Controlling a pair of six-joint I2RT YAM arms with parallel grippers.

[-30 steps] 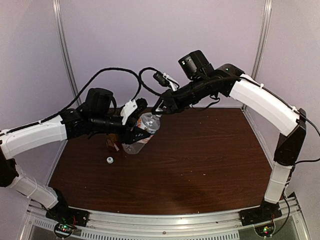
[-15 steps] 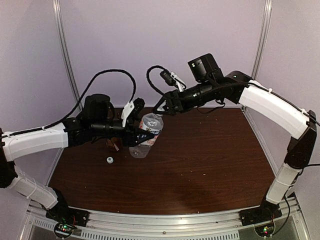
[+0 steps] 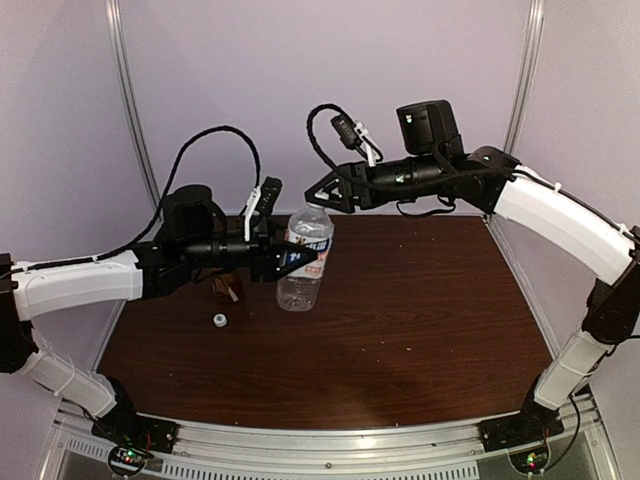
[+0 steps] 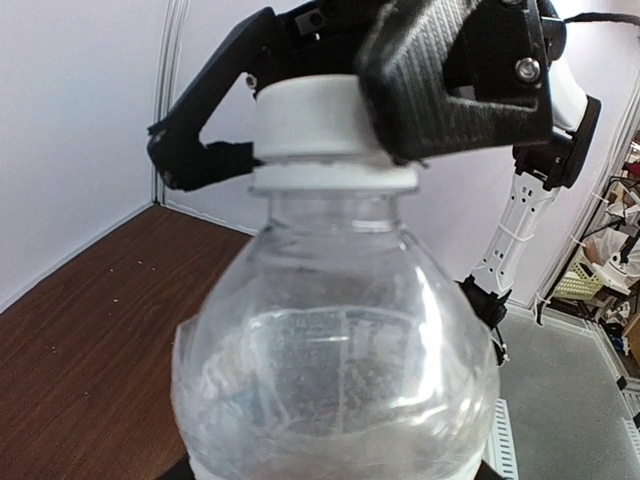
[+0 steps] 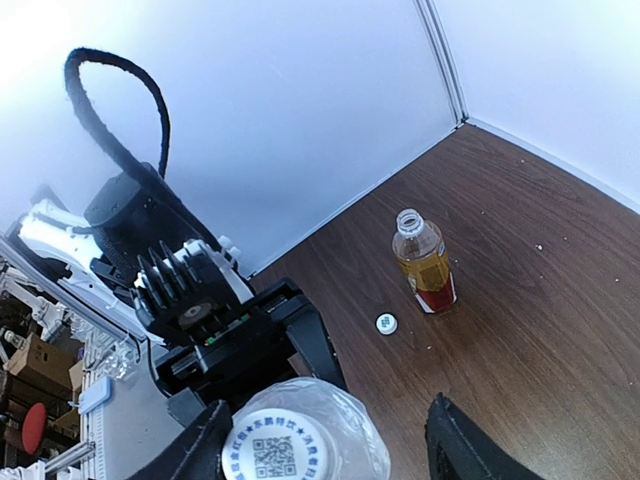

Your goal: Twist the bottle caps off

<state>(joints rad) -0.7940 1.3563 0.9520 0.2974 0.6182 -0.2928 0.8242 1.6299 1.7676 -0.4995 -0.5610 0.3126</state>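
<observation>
clear bottle: thin see-through plastic, rounded shoulder, upright left of centre | white cap: smooth, round, on its neck | left gripper: clamped on bottle's label | right gripper: parted, straddling that cap | amber bottle: uncapped, far left; loose cap beside it on wood-grain table

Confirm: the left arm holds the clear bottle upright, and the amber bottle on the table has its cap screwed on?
No. The amber bottle is open: a white cap lies on the table beside it, as the right wrist view shows. The left gripper does hold the clear bottle upright.
</observation>
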